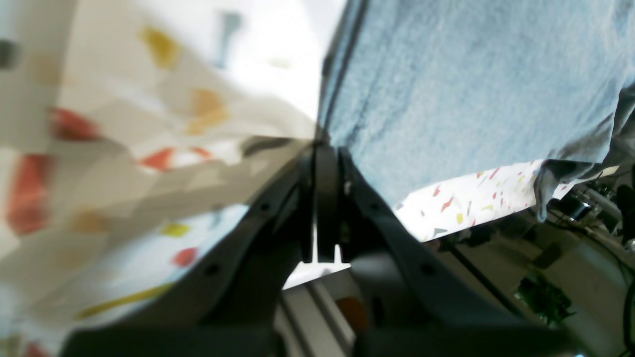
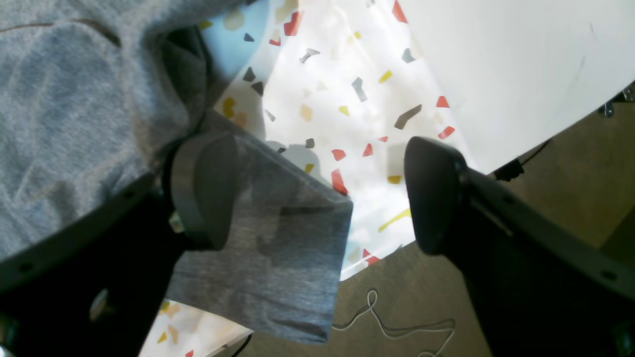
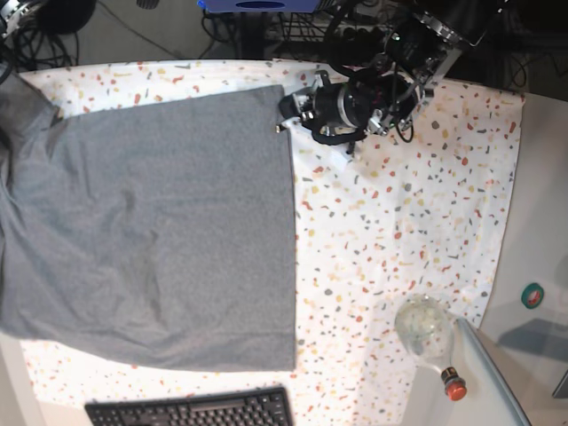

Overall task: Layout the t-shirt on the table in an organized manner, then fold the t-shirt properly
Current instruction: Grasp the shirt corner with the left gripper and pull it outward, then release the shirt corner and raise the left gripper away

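The t-shirt (image 3: 151, 222) lies spread over most of the worktop (image 3: 399, 222), its body flat and its straight hem running down the middle of the base view; a sleeve (image 2: 278, 238) droops over the worktop's edge at that view's left, so the layout step looks close to done but not finished.

The left gripper (image 1: 325, 148) sits at the far corner of the hem, jaws pressed fully together; the left wrist view shows grey fabric right at the tips, and it appears to be pinching the shirt's corner, though the blur makes it hard to say whether some of the speckled cloth is caught as well.

The right gripper (image 2: 317, 193) stands wide apart and holds nothing; one finger (image 2: 203, 188) rests beside the hanging sleeve, the other (image 2: 434, 193) well clear over the flecked cloth.

My reading is that the layout is still in hand, with folding yet to begin; the next move calls for a gentle outward pull on the pinched corner to flatten that hem, while the right gripper would need to close on the sleeve and bring it up onto the worktop; pulling too hard could drag the whole garment or ruck the cloth beneath.
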You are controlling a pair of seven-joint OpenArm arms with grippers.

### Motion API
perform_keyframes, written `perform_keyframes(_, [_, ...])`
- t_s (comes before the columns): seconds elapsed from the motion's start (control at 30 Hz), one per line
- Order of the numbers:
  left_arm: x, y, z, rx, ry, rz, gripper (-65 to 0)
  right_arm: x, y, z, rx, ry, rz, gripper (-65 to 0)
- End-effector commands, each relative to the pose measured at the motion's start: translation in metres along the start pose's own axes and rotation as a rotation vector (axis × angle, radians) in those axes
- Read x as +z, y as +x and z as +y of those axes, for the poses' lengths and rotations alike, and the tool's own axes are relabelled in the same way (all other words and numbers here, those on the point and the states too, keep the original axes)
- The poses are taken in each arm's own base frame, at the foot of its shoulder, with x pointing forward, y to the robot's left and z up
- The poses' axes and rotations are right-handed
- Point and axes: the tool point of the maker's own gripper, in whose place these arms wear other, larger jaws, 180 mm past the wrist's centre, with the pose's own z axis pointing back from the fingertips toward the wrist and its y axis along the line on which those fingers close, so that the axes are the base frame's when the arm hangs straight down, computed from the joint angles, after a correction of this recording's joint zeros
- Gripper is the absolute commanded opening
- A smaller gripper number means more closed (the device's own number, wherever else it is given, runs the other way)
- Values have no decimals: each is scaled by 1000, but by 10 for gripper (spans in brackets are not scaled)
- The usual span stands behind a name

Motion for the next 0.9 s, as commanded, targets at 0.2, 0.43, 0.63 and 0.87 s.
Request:
perform_keyframes(0.2, [31, 48, 43, 130, 39, -132, -650, 8, 18, 2, 10, -2, -63, -155])
perform_keyframes(0.43, [43, 62, 55, 127, 60, -153, -650, 18, 17, 27, 70, 11, -81, -155])
perform_keyframes(0.63, [63, 91, 69, 198, 59, -236, -650, 19, 2, 43, 100, 32, -53, -155])
perform_keyframes(0.87, [71, 94, 68, 176, 57, -250, -650, 43, -16, 60, 350, 16, -46, -155])
